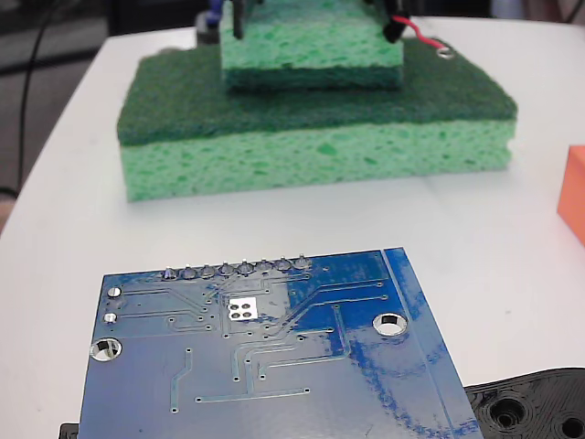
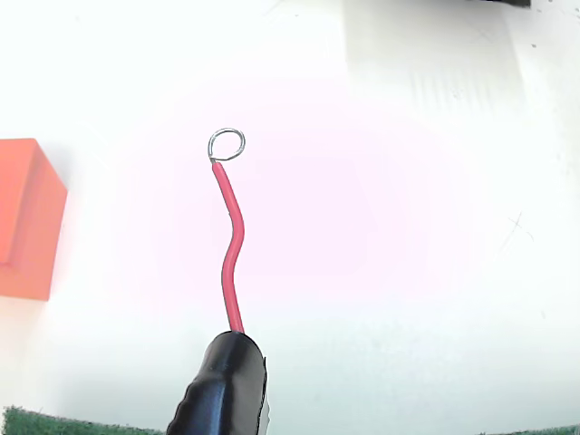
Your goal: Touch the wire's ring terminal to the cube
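The little silver ring (image 2: 227,143) on the red wire (image 2: 232,249) hangs over the white bench (image 2: 381,272), well apart from the orange cube (image 2: 27,217) at the left of the wrist view. I cannot tell how open the claw is. In the fixed view, two green sponges (image 1: 311,128) are stacked on the bench behind a blue board (image 1: 265,357).

We are seeing the wire's ring terminal (image 2: 227,143), a small silver loop tipping a thin, wavy red wire (image 2: 232,258), hanging clear of the cube (image 2: 27,217), a matte orange block lying partly cropped, well apart at the wrist view's left.
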